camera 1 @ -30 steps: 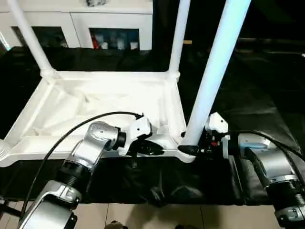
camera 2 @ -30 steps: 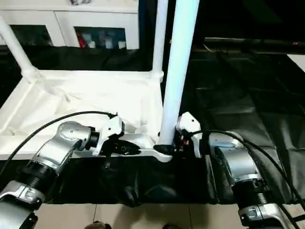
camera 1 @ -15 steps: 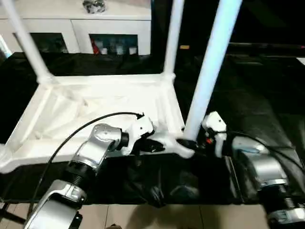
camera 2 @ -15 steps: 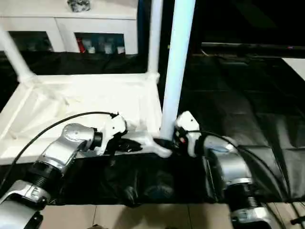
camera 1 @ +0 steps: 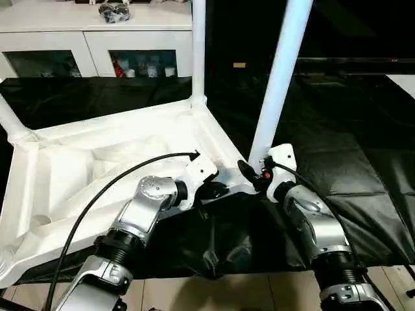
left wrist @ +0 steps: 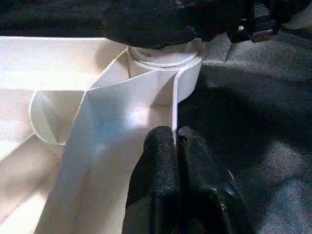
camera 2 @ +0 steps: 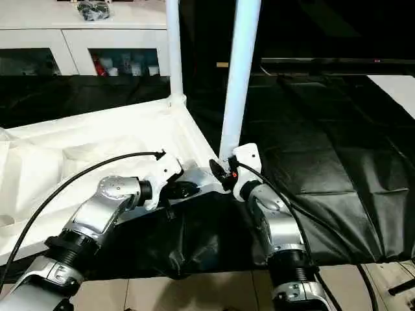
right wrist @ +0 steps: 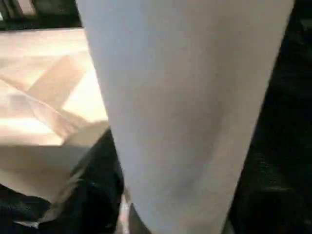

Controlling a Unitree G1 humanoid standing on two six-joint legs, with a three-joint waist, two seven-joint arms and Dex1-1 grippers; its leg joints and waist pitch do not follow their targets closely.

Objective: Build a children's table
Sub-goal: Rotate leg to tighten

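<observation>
The children's table (camera 1: 97,149) lies upside down on the black cloth, white, with its legs pointing up. Its near-right leg (camera 1: 280,84) rises from the corner socket (left wrist: 165,56) between my two arms. My left gripper (camera 1: 217,191) is shut on the thin rim wall (left wrist: 174,105) just beside that socket; the black fingertips (left wrist: 161,141) pinch it from both sides. My right gripper (camera 1: 251,173) is shut on the base of the near-right leg (right wrist: 185,107), with one black finger (right wrist: 95,195) lying against its side. Another leg (camera 1: 198,45) stands at the far corner.
A white cabinet (camera 1: 97,39) with glass doors runs along the back, with a dark object (camera 1: 113,10) on top. Black cloth (camera 1: 350,142) covers the work surface to the right. Pale floor tiles (camera 1: 227,291) show below the near edge. A black cable (camera 1: 117,188) arcs over my left forearm.
The table top has turned on the cloth, its left side swinging toward me, while the gripped corner stayed between my arms. Both grippers kept their places at that corner. The view also shifted.
</observation>
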